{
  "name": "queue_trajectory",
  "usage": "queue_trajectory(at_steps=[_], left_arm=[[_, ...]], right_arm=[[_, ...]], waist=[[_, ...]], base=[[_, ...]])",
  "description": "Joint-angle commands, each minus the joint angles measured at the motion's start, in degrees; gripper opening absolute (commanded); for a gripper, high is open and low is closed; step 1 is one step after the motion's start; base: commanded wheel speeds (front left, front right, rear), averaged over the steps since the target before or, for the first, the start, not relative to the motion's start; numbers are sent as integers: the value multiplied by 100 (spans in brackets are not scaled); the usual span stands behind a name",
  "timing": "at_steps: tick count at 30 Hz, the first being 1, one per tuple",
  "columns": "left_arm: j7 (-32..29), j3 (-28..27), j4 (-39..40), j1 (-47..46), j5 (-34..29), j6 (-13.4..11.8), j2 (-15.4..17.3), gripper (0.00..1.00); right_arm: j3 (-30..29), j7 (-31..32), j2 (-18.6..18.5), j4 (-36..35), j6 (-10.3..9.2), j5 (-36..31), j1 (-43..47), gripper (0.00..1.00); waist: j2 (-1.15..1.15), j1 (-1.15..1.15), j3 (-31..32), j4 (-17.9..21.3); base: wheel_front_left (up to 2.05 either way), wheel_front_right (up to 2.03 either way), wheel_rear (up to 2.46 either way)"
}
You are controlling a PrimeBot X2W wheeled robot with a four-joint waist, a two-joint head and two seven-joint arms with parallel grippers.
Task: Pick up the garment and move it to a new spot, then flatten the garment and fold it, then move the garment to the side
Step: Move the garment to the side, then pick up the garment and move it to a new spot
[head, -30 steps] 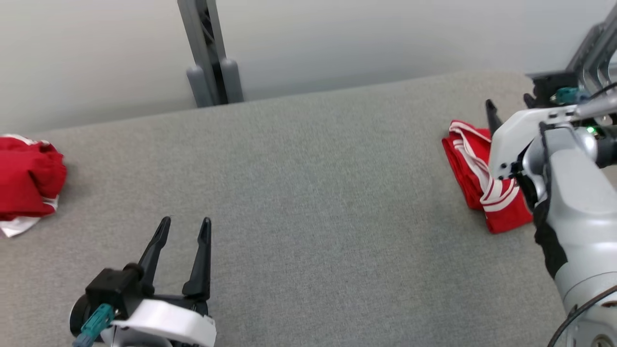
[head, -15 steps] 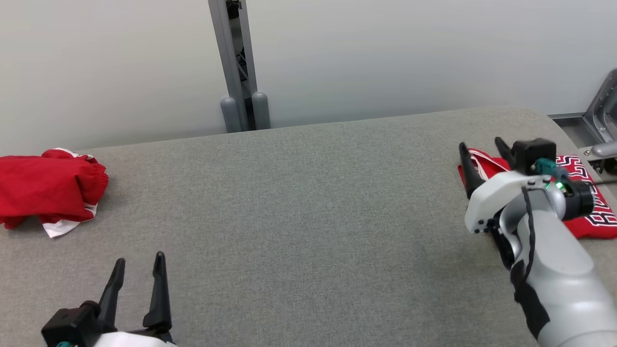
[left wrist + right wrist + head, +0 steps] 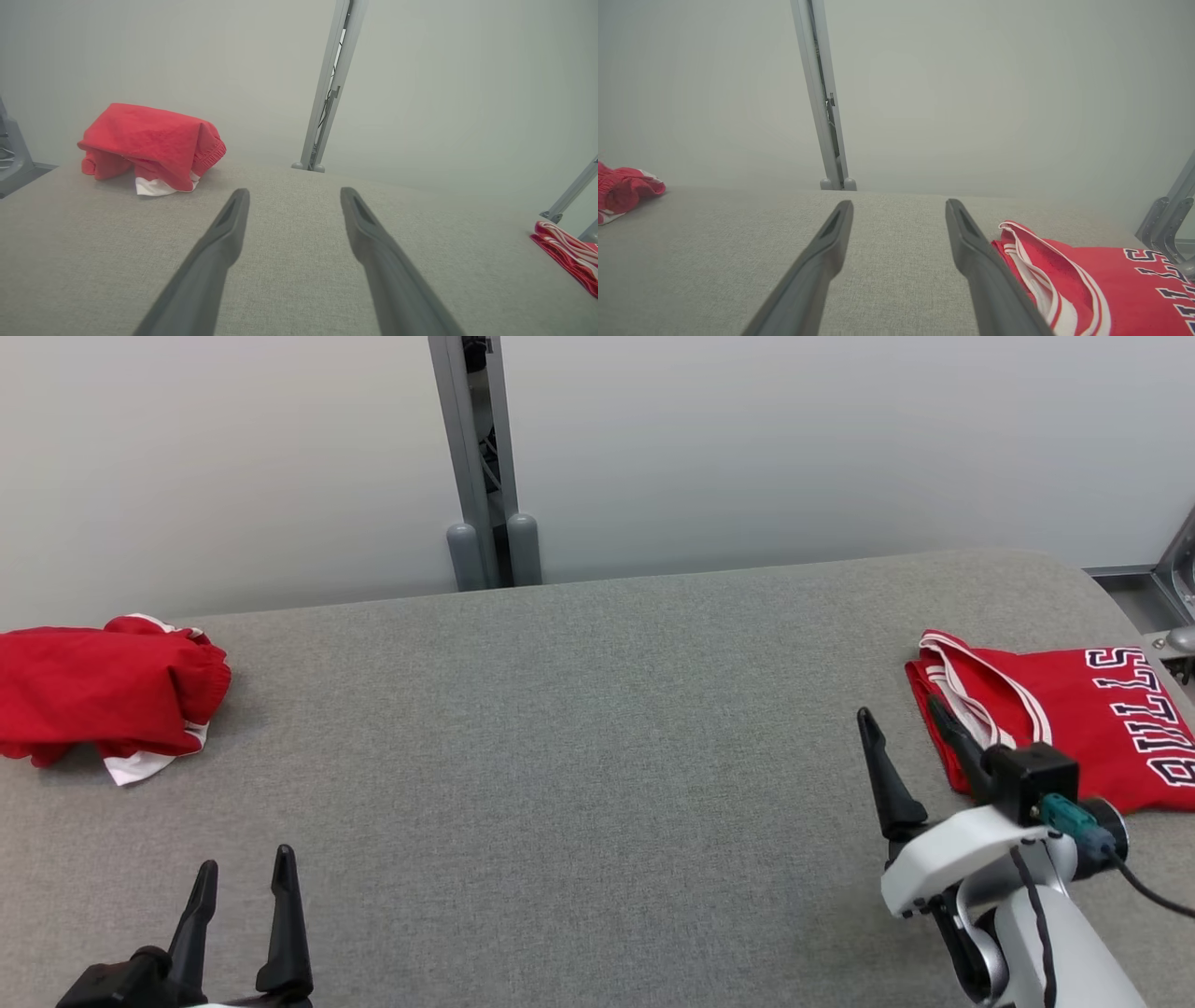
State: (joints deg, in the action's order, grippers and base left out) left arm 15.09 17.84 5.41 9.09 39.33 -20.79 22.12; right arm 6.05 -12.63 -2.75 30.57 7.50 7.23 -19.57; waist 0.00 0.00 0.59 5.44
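Folded red-and-white fabric jersey [image 3: 1055, 709] lies mid-right, just beside the right gripper [image 3: 899, 709], its fingers spread wide, holding nothing.

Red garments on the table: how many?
2. A folded red jersey with white trim and lettering lies at the grey padded table's right end; a crumpled red garment with a white edge lies at its left end. More could lie beyond the frame.

The right arm [image 3: 1083, 971] is silver-grey with a white wrist shell [image 3: 943, 868], a black block [image 3: 1027, 777] carrying a teal connector [image 3: 1064, 814], and a black cable [image 3: 1146, 893]. Both arms' jaws are long, matte black, tapering to points, with shallow recesses near the tips.
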Motion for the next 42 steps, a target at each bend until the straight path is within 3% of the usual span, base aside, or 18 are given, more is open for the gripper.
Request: queue_trajectory(at_steps=[1, 7, 13, 42], left_arm=[[11, -43, -10, 38, -40, 24, -8, 100], [12, -149, -60, 155, -141, 71, -77, 100], [11, -219, -141, 188, -231, 139, -152, 100], [2, -250, -257, 95, -337, 249, -230, 100]], right_arm=[[11, 57, -32, -160, -1, 91, 155, 100], [173, 383, -32, -1283, -1, 511, 949, 100], [251, 502, -31, -1762, -1, 672, 1312, 100], [109, 604, -29, -2015, -1, 706, 1420, 100]], waist=[[0, 0, 7, -10], [0, 0, 22, -15], [0, 0, 21, -27], [0, 0, -13, -199]], base=[[0, 0, 0], [0, 0, 0], [0, 0, 0], [0, 0, 0]])
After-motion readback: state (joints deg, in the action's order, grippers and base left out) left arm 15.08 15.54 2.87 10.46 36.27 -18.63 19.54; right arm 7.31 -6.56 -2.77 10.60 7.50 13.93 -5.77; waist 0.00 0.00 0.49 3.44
